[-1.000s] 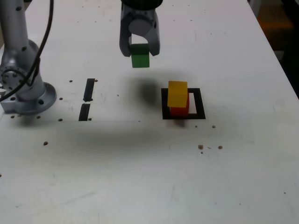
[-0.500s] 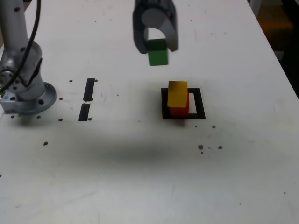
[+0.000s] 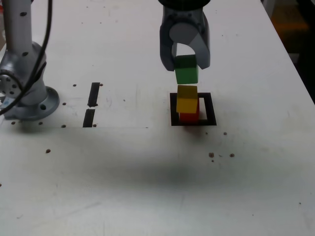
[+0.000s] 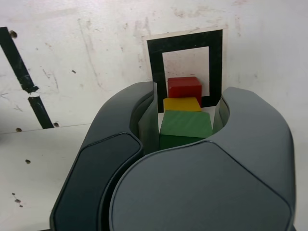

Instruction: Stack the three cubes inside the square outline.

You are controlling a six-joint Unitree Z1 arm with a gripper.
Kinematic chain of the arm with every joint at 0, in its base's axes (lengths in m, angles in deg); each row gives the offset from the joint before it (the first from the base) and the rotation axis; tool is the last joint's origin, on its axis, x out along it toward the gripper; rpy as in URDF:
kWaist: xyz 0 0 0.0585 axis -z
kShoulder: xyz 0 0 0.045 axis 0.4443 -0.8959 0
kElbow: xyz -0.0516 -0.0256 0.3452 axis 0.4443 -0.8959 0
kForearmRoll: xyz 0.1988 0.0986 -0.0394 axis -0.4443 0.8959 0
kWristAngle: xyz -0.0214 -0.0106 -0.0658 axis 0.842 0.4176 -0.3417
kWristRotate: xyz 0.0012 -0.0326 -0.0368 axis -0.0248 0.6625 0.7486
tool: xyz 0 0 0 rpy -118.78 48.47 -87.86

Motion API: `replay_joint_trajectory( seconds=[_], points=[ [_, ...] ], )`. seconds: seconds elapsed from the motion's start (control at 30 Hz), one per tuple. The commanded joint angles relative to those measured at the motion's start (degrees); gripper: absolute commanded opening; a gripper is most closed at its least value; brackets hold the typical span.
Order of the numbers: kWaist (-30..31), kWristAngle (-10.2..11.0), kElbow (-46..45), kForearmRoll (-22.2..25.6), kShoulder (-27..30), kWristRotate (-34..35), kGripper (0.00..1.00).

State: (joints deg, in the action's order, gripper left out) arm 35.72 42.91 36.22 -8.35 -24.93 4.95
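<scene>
A yellow cube (image 3: 187, 99) sits on a red cube (image 3: 189, 116) inside the black square outline (image 3: 208, 108) on the white table. Just above that stack hangs a green cube (image 3: 186, 69), with my gripper (image 3: 185, 63) shut on it; a small gap shows between the green and yellow cubes. In the wrist view the green cube (image 4: 186, 127) is clamped between the grey fingers (image 4: 147, 122), with the yellow cube (image 4: 182, 104), the red cube (image 4: 184, 88) and the square outline (image 4: 156, 65) beyond it.
The arm's grey base (image 3: 24, 93) stands at the exterior view's left. Two short black tape strips (image 3: 92, 104) lie between the base and the outline. Small dark specks (image 3: 212, 155) dot the table in front of the outline.
My gripper has carried the green cube toward the exterior view's right and down, from beside the tape strips' far side to just above the yellow cube. The stack has not moved.
</scene>
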Motion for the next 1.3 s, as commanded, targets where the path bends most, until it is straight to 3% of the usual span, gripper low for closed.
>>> replay_joint_trajectory(
  seconds=[0.0,0.47,0.8,1.27],
  points=[
    [0.41,0.12,0.04,-0.01,-0.71,0.14,0.12],
    [0.77,0.89,-0.65,-0.96,-2.5,0.28,0.13],
    [1.49,0.96,-0.87,-0.96,-2.69,0.28,0.19],
    [3.35,1.3,0.24,1.89,-2.23,1.21,0.19]
  ],
)
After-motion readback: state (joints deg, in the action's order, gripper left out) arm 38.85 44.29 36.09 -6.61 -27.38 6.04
